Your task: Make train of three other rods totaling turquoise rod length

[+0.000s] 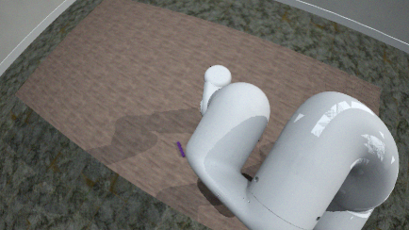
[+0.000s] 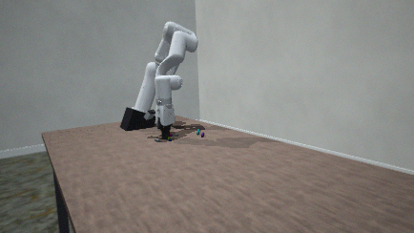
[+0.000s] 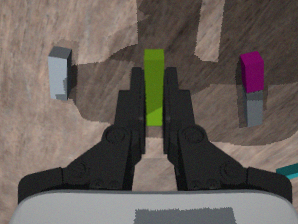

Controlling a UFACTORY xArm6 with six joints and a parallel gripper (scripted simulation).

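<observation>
In the wrist view my gripper [image 3: 154, 86] is shut on the lime rod [image 3: 154, 86], which lies lengthwise between the two black fingers, low at the table. A grey rod [image 3: 59, 72] lies apart to its left. A magenta rod [image 3: 252, 71] lies to the right, with another grey rod [image 3: 253, 108] end to end just below it. A tip of the turquoise rod [image 3: 289, 173] shows at the right edge. The purple rod [image 1: 180, 148] lies on the table in the top view, left of the arm. In the exterior view the gripper [image 2: 165, 135] is down at the table among small rods.
The arm's large white links [image 1: 283, 162] hide most of the rods in the top view. The black base [image 2: 134, 118] stands at the table's far end. The table's left edge [image 2: 52, 164] drops to the floor.
</observation>
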